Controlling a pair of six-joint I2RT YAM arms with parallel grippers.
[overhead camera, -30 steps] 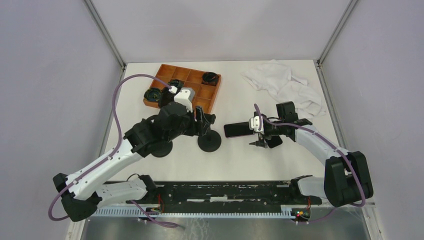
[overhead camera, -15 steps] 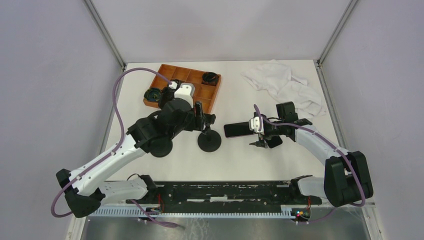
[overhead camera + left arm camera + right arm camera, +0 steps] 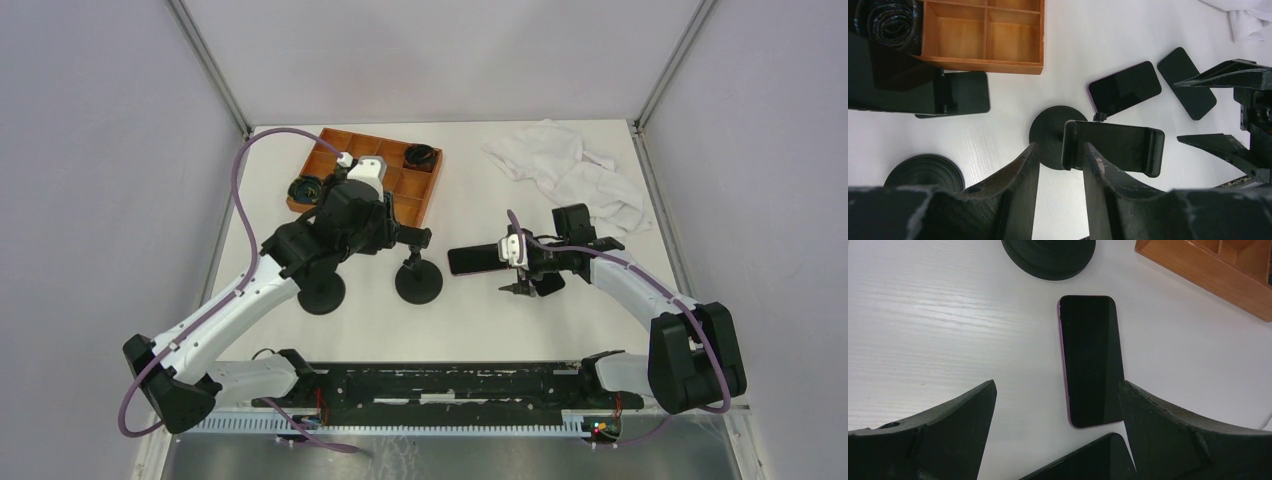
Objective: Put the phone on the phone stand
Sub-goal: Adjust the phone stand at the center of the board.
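A black phone (image 3: 475,259) (image 3: 1125,87) (image 3: 1090,360) with a purple edge lies flat, screen up, mid-table. Left of it stands the phone stand, a round black base (image 3: 418,284) (image 3: 1048,257) carrying an empty horizontal cradle (image 3: 1113,147). My left gripper (image 3: 405,237) (image 3: 1060,150) is at the cradle's left end. Its jaws are narrowly apart, the cradle's end lip sits by the right finger, and a gap shows beside the left finger. My right gripper (image 3: 520,272) (image 3: 1058,385) hovers wide open over the phone's near end and holds nothing.
A second black phone (image 3: 548,284) (image 3: 1187,82) (image 3: 1083,462) lies just right of the first, under the right gripper. Another stand (image 3: 322,294) (image 3: 925,172) sits to the left. An orange divided tray (image 3: 400,190) with black rolls is behind it, and a white cloth (image 3: 565,170) lies back right.
My left gripper's jaws have narrowed and the left arm has pulled back toward the tray. The right arm and both phones have not moved.
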